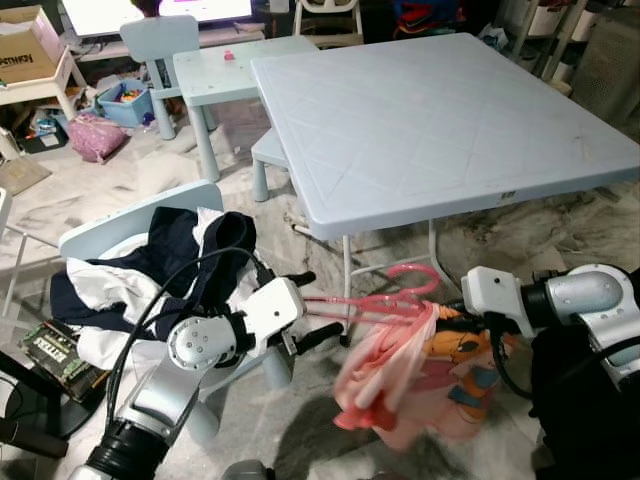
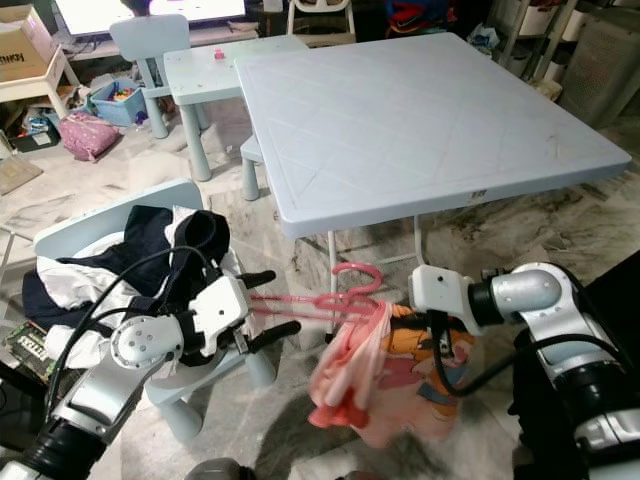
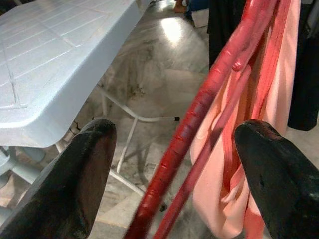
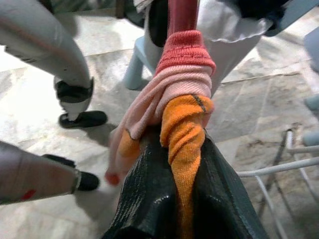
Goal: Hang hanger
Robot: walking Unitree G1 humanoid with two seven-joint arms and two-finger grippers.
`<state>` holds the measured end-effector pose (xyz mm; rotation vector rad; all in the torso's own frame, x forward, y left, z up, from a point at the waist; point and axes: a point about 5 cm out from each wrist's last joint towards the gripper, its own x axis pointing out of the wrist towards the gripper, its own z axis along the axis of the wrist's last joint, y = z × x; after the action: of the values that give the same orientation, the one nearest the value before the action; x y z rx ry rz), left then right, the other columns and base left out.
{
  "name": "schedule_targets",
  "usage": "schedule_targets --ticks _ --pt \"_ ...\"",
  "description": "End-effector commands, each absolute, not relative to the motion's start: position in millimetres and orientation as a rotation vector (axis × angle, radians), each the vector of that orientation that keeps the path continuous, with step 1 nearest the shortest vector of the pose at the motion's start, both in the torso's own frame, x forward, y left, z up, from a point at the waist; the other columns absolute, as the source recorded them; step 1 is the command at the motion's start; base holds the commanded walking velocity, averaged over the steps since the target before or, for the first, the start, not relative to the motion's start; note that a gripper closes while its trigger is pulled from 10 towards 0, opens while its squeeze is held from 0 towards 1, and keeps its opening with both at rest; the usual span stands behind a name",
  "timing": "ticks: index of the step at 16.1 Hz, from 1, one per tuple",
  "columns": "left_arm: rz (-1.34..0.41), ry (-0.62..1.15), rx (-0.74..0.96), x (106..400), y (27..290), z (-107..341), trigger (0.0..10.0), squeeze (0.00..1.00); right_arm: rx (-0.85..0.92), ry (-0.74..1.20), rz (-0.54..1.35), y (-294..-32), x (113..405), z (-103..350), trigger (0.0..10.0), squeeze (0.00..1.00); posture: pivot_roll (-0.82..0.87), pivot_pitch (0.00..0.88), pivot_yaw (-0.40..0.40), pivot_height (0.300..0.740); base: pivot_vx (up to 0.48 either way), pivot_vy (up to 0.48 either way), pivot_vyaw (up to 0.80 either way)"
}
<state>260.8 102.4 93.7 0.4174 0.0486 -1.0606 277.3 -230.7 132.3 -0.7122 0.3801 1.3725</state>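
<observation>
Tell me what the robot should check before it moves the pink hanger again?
1. Right hand pinching the pink-and-orange cloth garment: ok, fingers closed on bunched fabric.
2. Left hand gripping the pink plastic hanger: not ok, fingers open on either side of it.
3. Garment seated on hanger: cannot tell, fabric is bunched.
4. Hanger hook free: ok, clear in front of the pale blue plastic table.
5. A rail to hang it on: cannot tell.

right tool's (image 4: pixel 169 199) tips buried in bunched pink garment (image 1: pixel 400 385); hanger (image 1: pixel 375 300) end hidden beneath cloth
</observation>
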Motion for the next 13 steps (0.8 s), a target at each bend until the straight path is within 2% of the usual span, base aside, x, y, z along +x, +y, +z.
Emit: schedule_targets --ticks 1,7,8,9,12,13 --pt "-1.062 0.021 0.421 267 104 101 10.0 0.00 -0.746 0.379 1.382 -236 276 139 10.0 0.00 -0.07 0.000 0.012 0.740 0.000 0.000 0.00" --pt "-1.181 0.020 0.412 274 94 109 10.0 0.00 -0.865 0.388 1.360 -241 280 140 10.0 0.00 -0.08 0.000 0.010 0.740 0.000 0.000 0.00" --pt "-1.220 0.043 0.386 272 93 106 8.4 0.00 -0.864 0.353 1.354 -238 282 142 10.0 0.00 -0.09 0.000 0.010 0.740 0.000 0.000 0.00" --pt "-1.277 0.080 0.370 266 92 102 0.0 0.00 -0.875 0.326 1.344 -236 286 145 10.0 0.00 -0.09 0.000 0.009 0.740 0.000 0.000 0.00" --pt "-1.310 0.073 0.413 268 91 102 0.0 0.00 -0.919 0.310 1.348 -236 288 147 10.0 0.00 -0.08 0.000 0.004 0.740 0.000 0.000 0.00" --pt "-1.326 0.090 0.448 270 93 99 0.7 0.00 -0.924 0.302 1.346 -236 289 150 10.0 0.00 -0.08 0.000 0.004 0.740 0.000 0.000 0.00"
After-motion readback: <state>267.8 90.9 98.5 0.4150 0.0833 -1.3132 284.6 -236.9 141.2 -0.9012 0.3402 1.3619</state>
